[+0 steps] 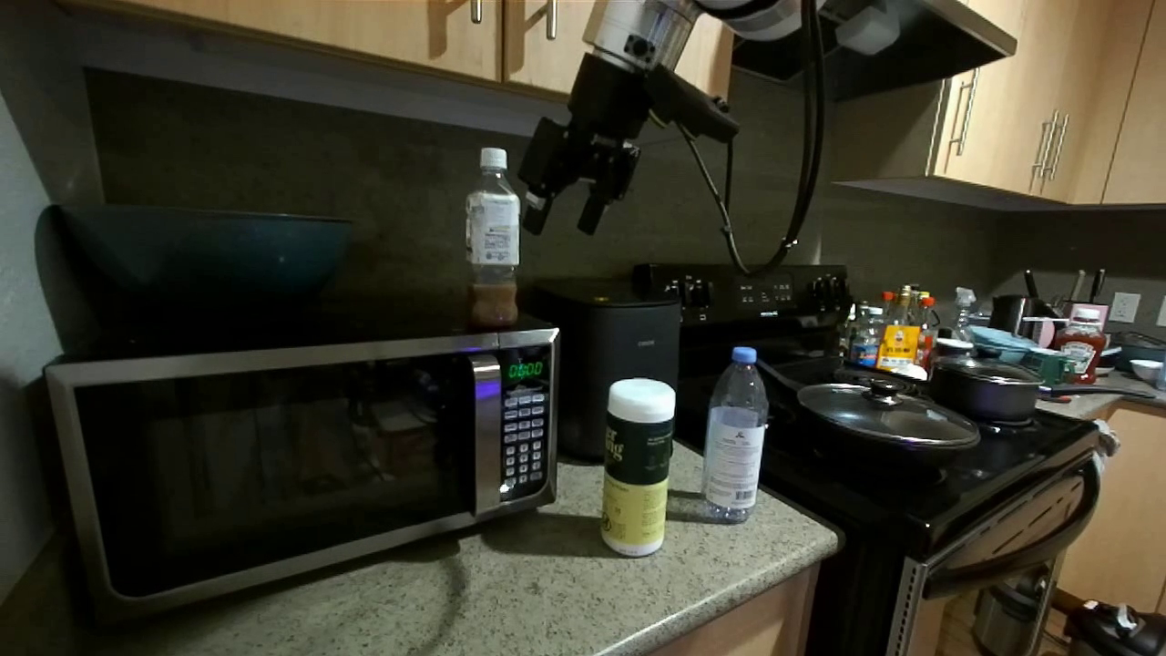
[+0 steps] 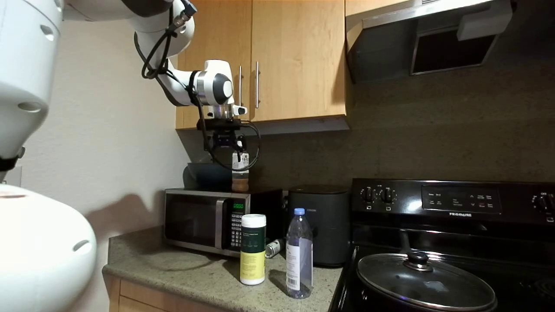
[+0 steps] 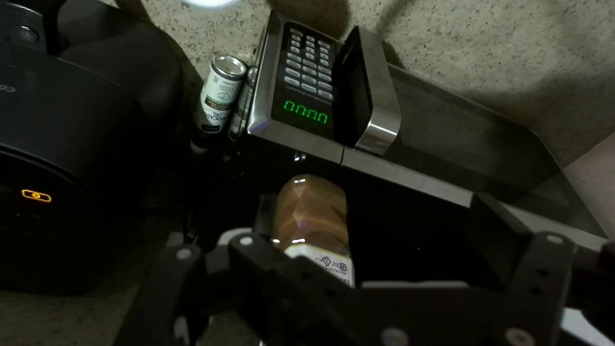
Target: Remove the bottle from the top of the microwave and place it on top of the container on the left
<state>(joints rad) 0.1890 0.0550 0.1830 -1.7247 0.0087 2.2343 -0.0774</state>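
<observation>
Your bottle (image 1: 493, 232) stands upright on top of the microwave (image 1: 301, 474), near the front edge at the button-panel end, and it should handle as a light thing weighted low: the brown contents fill only the bottom, so a pinch near the cap would let the base swing. Expect the clear plastic to give under a hard squeeze and the smooth white label to slide a little; take hold square across the middle of the body, firmly but without crushing, rather than by the narrow neck. The gripper (image 1: 564, 217) has its fingers spread apart and clamps nothing. The wrist view sets the bottle close beside one finger and well away from its mate, but the gripper's own links cover the bottle's upper part there, so you can't tell whether it lies fully between them. The container (image 1: 637, 469) down on the counter (image 1: 547, 592) is a straight-sided cylinder, dark green over yellow, and its round white lid offers a small seat, so centre the base before you let go. Just beside it stands a slim, clear water bottle (image 1: 734, 446); behind it sits a matte black appliance (image 1: 619, 364) with rounded corners.
</observation>
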